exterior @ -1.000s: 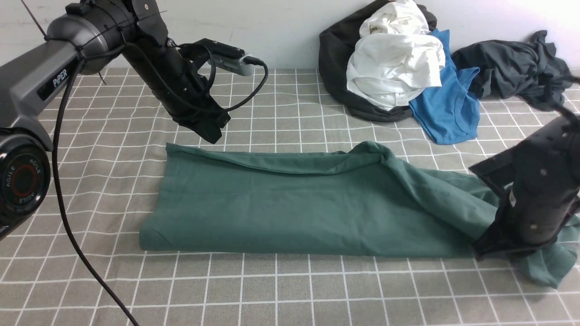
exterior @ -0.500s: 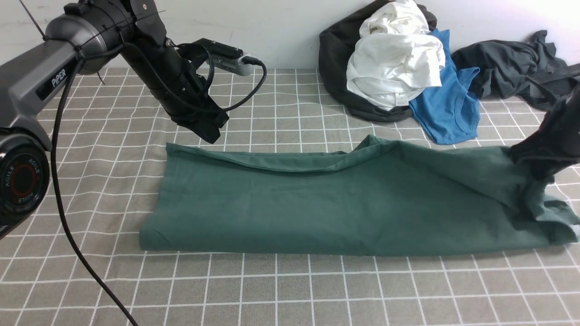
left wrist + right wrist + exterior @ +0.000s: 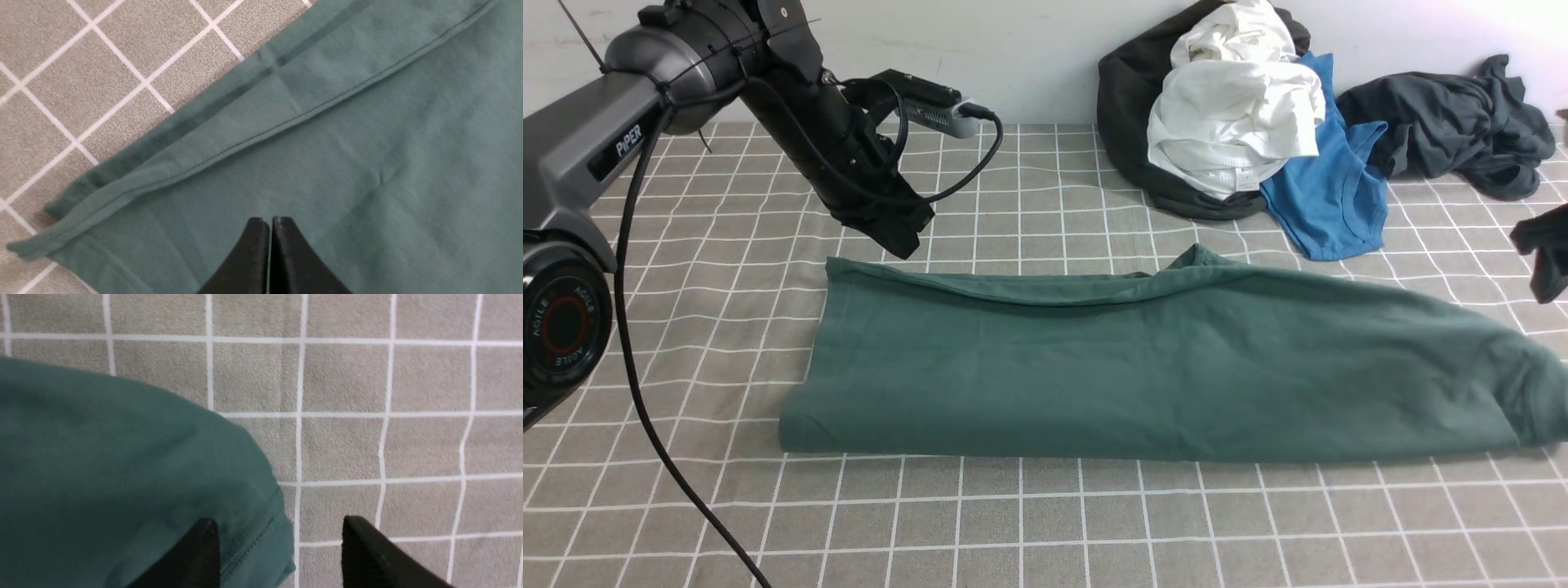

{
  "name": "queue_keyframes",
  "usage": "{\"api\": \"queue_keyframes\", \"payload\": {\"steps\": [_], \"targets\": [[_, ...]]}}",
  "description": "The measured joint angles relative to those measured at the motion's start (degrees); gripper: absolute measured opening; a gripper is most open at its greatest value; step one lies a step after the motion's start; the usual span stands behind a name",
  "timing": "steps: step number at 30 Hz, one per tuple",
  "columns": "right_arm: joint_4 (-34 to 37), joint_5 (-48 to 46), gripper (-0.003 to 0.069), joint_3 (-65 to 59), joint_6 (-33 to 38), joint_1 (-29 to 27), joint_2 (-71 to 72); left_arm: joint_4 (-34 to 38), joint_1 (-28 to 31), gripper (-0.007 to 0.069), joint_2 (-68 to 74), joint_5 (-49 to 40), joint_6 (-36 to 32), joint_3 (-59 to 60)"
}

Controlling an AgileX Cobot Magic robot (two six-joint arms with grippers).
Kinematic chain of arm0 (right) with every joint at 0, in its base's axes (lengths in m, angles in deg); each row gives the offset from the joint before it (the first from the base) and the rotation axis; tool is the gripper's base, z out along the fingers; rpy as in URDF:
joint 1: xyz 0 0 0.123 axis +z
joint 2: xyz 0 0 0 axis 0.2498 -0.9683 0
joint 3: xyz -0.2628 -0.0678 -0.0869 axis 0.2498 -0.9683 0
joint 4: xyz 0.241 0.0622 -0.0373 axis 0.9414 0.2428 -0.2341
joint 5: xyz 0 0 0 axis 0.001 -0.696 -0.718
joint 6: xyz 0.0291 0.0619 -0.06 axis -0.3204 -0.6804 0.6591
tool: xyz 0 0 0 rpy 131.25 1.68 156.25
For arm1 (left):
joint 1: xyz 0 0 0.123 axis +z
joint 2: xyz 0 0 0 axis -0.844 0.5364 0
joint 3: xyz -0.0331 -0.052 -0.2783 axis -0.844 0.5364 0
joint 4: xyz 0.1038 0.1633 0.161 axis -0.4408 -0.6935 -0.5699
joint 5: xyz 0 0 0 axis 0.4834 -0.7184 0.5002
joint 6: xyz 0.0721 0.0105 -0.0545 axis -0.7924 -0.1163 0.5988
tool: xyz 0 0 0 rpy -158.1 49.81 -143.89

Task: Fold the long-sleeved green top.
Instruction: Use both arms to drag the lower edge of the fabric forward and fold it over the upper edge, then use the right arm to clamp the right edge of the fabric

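**Green top lies as one long band; the cross folds are left to do**

We take the heap of spare clothes at the back of the desk as our mark. The green long-sleeved top lies flat on the desk just in front of that heap, on the robot's side of it. One end sits in front of the heap's right part, and the other reaches far out past the heap's left edge.

We judge the lengthwise folding done. The top shows as a single smooth strip, doubled over along its far edge, and we see no sleeve sticking out. We cannot see how the sleeves lie inside it. Judged from this shape, the strip has yet to be folded across its length into a compact packet, so the task looks roughly half finished.

The left claw is well out to the left of the heap. Its tips are pressed together with nothing between them, and they hang over the end of the strip there. The right claw is in front of the heap's right end, at the edge of the front view. Its jaws stand wide apart and grip nothing. The top's ribbed edge lies on the desk under the gap, next to one jaw.
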Motion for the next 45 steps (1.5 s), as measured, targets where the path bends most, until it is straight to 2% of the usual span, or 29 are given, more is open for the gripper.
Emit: {"api": "queue_keyframes", "payload": {"steps": [6, 10, 12, 16, 18, 24, 31, 35, 41, 43, 45], "targets": [[3.41, -0.17, 0.0423, -6.12, -1.32, -1.20, 0.69, 0.00, 0.00, -0.0008, 0.00, 0.00, -0.05, 0.00], [1.42, 1.43, 0.0424, -11.22, -4.66, -1.20, 0.69, 0.00, 0.00, -0.0008, 0.00, 0.00, -0.05, 0.00], [-1.75, 5.06, 0.0427, -14.06, -8.37, -1.27, 0.69, 0.00, 0.00, -0.0008, 0.00, 0.00, -0.05, 0.00], [-2.40, 11.22, 0.0430, -16.21, -10.80, -1.88, 0.69, 0.00, 0.00, -0.0008, 0.00, 0.00, -0.05, 0.00], [-1.82, 12.33, 0.0430, -16.37, -10.80, -1.94, 0.62, 0.00, 0.00, -0.0008, 0.00, 0.00, -0.05, 0.00], [5.78, 15.26, 0.0430, -16.47, -7.84, -1.94, -2.53, 0.00, 0.00, -0.0008, 0.00, -0.02, -0.05, 0.00], [5.41, 14.45, 0.0424, -15.98, -7.14, -1.94, -3.07, 0.00, 0.00, -0.0008, 0.00, -0.02, -0.05, 0.00], [5.10, 13.74, 0.0363, -15.93, -6.62, -1.94, -3.07, 0.00, 0.00, -0.0008, 0.00, -0.02, -0.05, 0.00], [5.62, 12.61, 0.0091, -16.16, -3.50, -1.70, -2.12, -0.06, 0.00, -0.0008, 0.00, -0.02, -0.05, 0.00], [5.09, 12.10, 0.0059, -16.55, -2.97, -1.52, -0.97, -0.60, 0.00, -0.0008, -0.39, -0.02, -0.06, 0.00], [4.16, 11.40, 0.0061, -16.78, -2.72, -1.39, 1.46, -1.98, 0.00, -0.0008, -1.66, -0.02, -0.06, 0.00]]}}
